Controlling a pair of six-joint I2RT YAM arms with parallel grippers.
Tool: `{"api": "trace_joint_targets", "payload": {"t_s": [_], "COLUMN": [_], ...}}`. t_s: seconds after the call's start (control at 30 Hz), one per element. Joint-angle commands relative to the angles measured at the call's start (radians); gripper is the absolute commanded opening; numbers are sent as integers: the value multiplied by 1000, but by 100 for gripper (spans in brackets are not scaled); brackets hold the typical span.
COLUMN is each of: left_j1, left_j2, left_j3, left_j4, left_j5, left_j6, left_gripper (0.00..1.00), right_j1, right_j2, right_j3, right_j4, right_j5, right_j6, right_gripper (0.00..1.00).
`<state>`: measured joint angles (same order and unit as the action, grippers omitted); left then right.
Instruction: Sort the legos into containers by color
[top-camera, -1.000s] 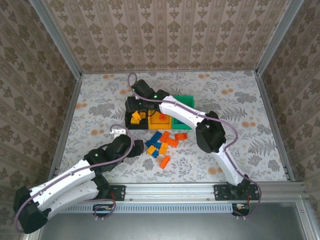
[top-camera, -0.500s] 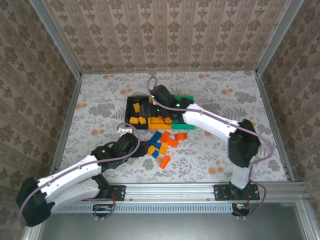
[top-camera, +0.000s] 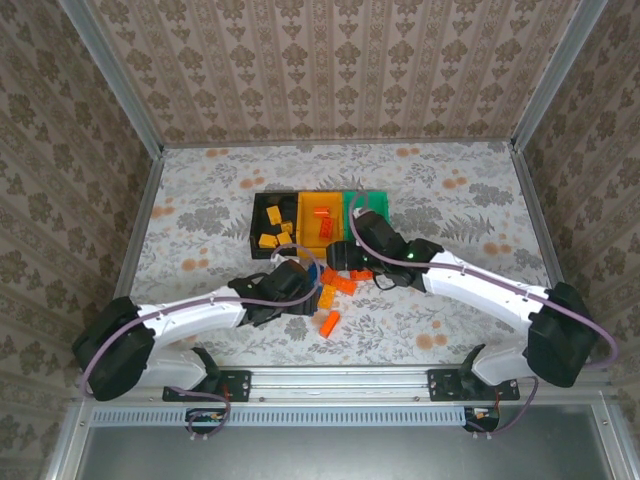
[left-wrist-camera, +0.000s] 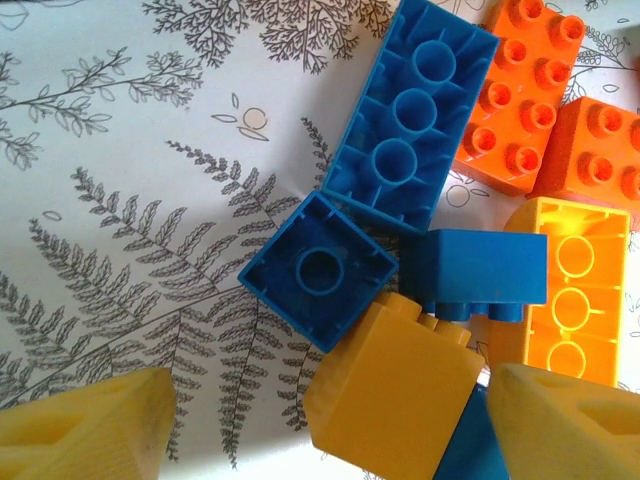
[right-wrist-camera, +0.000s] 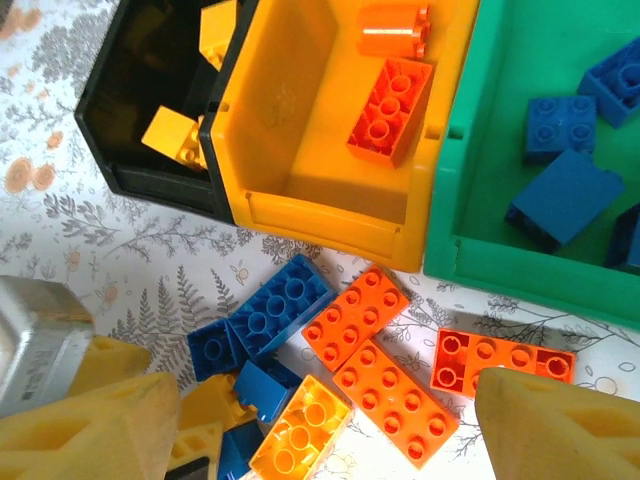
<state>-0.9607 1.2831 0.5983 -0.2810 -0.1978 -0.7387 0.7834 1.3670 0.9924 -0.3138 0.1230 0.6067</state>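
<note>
Seen from overhead, your three containers stand in a row on the desk (top-camera: 200, 200), touching side to side: the black bin (top-camera: 254, 228) at the 9 o'clock end, the yellow-orange bin (top-camera: 312, 235) in the middle, and the green bin (top-camera: 372, 200) at the 3 o'clock end. The loose pile (top-camera: 335, 285) of legos lies just at 6 o'clock of the bins. One red-orange brick (top-camera: 328, 323) sits apart at 6 o'clock of that pile.

Your left fingers (top-camera: 303, 294) reach the pile from its 9 o'clock side. Your right fingers (top-camera: 338, 270) hang over it from 1 o'clock, and that arm crosses the near edge of the green bin.

In the left wrist camera the yellow pads (left-wrist-camera: 85, 430) are spread wide and grip nothing. A yellow-orange cube (left-wrist-camera: 390, 395) sits between them, closer to the 3 o'clock pad, and you cannot tell whether it touches that pad. At 12 o'clock of the cube lie a small blue brick (left-wrist-camera: 318, 272) and a long blue brick (left-wrist-camera: 410, 120), both hollow side up. Red-orange bricks (left-wrist-camera: 520, 100) lie at 1 o'clock.

In the right wrist camera the pads (right-wrist-camera: 90, 420) also stand wide and empty above the pile. Beyond them, two red-orange pieces (right-wrist-camera: 390, 110) lie in the yellow-orange bin, blue pieces (right-wrist-camera: 565, 195) in the green bin, and yellow-orange pieces (right-wrist-camera: 170, 135) in the black bin.
</note>
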Motion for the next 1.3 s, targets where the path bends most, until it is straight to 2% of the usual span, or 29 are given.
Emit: {"api": "trace_joint_targets", "payload": {"t_s": [0.0,0.17,0.37,0.47,0.53,0.63,0.77,0.9,1.0,1.27], "left_j1": [6,14,36,37,36,30,33,50,54,73], "left_j2": [21,-5,-162,-219,-213,-150,-27,52,73,15], "left_j3": [25,-11,-60,-63,-57,-33,18,27,19,-46], "left_j4": [-2,-77,-200,-180,-119,-40,0,36,36,-3], "left_j5": [-20,-46,-84,-56,-16,13,9,14,16,6], "left_j6": [12,-30,-58,-40,-26,-4,19,16,5,-21], "left_gripper": [79,70,65,69,77,88,90,85,76,57], "right_j1": [-6,-8,-8,-8,-9,-10,-10,-16,-18,-24], "right_j2": [-48,-71,-83,-85,-86,-88,-98,-117,-130,-129], "right_j3": [-17,-23,-23,-20,-19,-18,-21,-24,-29,-25], "right_j4": [29,28,36,36,35,31,21,10,9,22], "right_j5": [41,51,48,48,51,55,63,68,67,61], "right_j6": [15,11,14,13,11,9,7,3,3,2], "right_gripper": [79,80,80,80,80,80,80,80,80,81]}}
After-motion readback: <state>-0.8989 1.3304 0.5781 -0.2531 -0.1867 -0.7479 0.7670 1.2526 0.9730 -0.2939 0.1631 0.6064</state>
